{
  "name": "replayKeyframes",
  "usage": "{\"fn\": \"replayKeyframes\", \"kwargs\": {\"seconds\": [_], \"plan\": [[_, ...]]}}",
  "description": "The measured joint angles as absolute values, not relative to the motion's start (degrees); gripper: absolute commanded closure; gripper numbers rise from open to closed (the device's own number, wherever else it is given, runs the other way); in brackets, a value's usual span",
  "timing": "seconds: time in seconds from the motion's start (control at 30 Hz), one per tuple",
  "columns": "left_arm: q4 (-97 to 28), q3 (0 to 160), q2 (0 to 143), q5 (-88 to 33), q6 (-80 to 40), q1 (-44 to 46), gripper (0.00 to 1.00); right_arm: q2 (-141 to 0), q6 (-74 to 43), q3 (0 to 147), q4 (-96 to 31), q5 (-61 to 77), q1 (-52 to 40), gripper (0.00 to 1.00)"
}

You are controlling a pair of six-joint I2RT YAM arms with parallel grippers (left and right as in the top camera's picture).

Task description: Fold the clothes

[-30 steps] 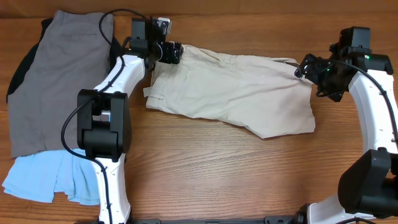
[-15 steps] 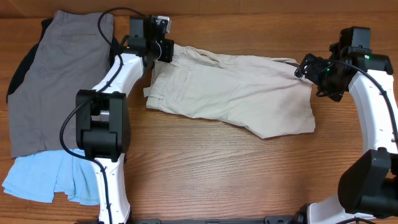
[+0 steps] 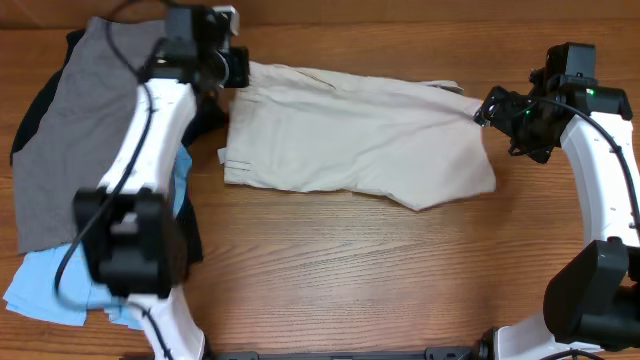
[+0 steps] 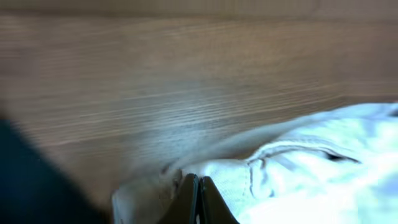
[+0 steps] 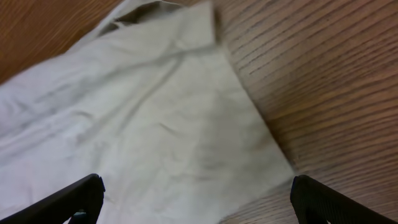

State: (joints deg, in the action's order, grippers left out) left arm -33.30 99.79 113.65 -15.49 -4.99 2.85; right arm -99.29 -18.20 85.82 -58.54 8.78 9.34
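Beige shorts (image 3: 350,130), centre frame: soft, limp; we'd grip corners. Left gripper (image 3: 240,68) pinched on their upper-left corner; right gripper (image 3: 485,108) spread, empty.

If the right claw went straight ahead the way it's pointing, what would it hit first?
Most likely the beige shorts: the open right claw points straight at the cloth, though depth is unclear.

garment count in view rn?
4. Beige shorts in the centre; grey shorts at far left; light-blue garment below the grey ones; black garment peeking out at the grey shorts' left edge. More may be hidden underneath.
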Motion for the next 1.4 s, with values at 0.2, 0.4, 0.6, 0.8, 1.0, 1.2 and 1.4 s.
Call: {"fn": "replayKeyframes", "kwargs": {"seconds": [0.2, 0.4, 0.6, 0.8, 1.0, 1.2, 1.4], "plan": [[-43.5, 100.6, 104.6, -13.0, -5.6, 2.9, 0.96, -99.3, -18.2, 85.8, -58.4, 8.8, 9.3, 0.00], [-51.5, 100.6, 104.5, -11.8, -5.7, 2.9, 0.96, -99.5, -18.2, 85.8, -53.6, 9.6, 8.4, 0.00], [-54.0, 100.6, 104.5, -11.7, -5.7, 2.9, 0.96, -105.2, -21.6, 86.0, -43.5, 10.1, 4.1, 0.03], [-55.2, 100.6, 104.5, -11.7, -5.7, 2.9, 0.96, -113.6, -31.2, 86.0, -37.1, 10.2, 3.1, 0.17], [-57.2, 100.6, 104.5, -11.7, -5.7, 2.9, 0.96, -117.6, -39.9, 86.0, -32.9, 10.5, 3.2, 0.33], [-57.3, 100.6, 104.5, -11.7, -5.7, 2.9, 0.96, -120.2, -45.9, 86.0, -28.3, 11.2, 1.8, 0.47], [-57.3, 100.6, 104.5, -11.7, -5.7, 2.9, 0.96, -120.8, -48.4, 86.0, -27.8, 11.1, -0.6, 0.57]]}}
